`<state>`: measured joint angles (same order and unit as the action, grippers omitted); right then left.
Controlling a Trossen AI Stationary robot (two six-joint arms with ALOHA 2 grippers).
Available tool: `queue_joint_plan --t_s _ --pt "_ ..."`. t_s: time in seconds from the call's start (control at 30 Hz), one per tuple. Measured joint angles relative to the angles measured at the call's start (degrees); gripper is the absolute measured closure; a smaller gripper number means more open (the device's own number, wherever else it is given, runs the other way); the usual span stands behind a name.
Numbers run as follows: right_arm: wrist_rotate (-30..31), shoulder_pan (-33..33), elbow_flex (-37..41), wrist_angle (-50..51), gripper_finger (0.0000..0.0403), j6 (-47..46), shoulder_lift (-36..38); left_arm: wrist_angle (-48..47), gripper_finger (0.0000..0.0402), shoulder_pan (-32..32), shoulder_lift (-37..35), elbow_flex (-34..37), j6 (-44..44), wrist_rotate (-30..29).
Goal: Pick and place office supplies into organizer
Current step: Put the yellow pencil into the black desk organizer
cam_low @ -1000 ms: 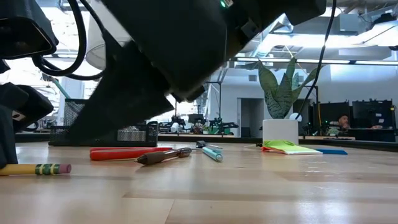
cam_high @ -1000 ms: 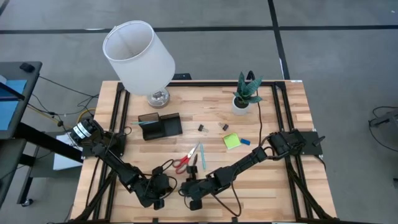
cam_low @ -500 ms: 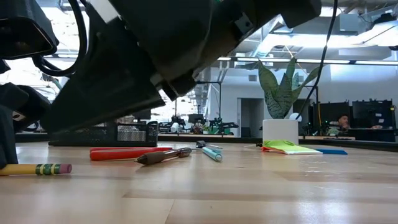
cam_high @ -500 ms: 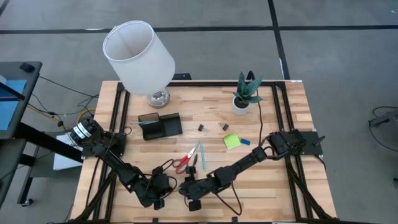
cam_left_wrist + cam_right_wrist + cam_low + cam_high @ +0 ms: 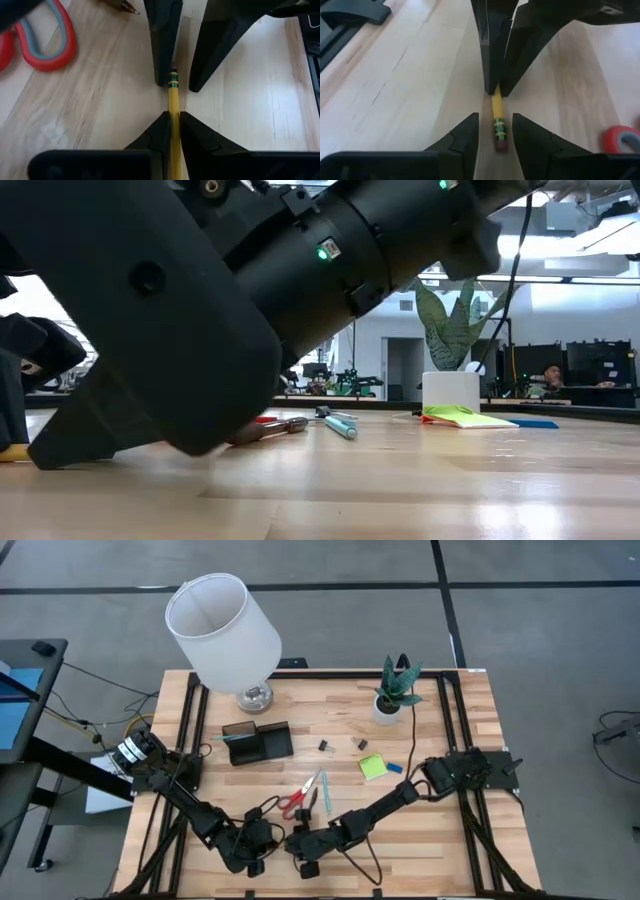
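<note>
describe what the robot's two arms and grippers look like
Both arms are matte black with jointed links and loose black cables. The left gripper and right gripper each end in two dark, wedge-shaped fingers. A small green light glows on the arm housing in the low view.

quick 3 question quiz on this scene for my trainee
1. True or false: the left pincer is shut on the yellow pencil.
2. The right pincer is: A) open astride the pencil's eraser end; B) shut on the lamp; C) hovering over the plant.
3. Fill in: the red-handled item lying on the table, outside the black tray, is a pair of ___.
Key: 1 true; 2 A; 3 scissors.
</note>
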<state>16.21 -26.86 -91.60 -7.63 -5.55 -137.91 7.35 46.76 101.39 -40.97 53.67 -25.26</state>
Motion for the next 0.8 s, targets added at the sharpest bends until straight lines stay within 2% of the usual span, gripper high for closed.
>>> queue_joint_plan --t_s 0.23,0.43,0.57,0.7,0.8 --pt "-0.09 0.07 -0.19 3.44 0.0290 -0.08 0.17 -0.04 0.0372 0.00 -0.03 -0.02 0.04 0.42" --pt "-2.53 0.11 -0.10 4.36 0.0297 -0.48 0.22 -0.09 0.0372 0.00 -0.03 -0.02 0.39 0.51" --pt "-2.89 0.38 -0.10 4.67 0.0330 -0.53 0.16 -0.09 0.0372 0.00 -0.03 -0.02 0.44 0.56" --pt "-3.02 0.44 -0.12 5.94 0.0386 -0.70 0.13 0.10 0.0371 0.00 -0.03 -0.02 0.43 0.64" --pt "-2.85 0.44 -0.04 5.69 0.0387 -2.09 0.13 0.73 0.0370 0.00 -0.03 -0.02 -0.69 0.64"
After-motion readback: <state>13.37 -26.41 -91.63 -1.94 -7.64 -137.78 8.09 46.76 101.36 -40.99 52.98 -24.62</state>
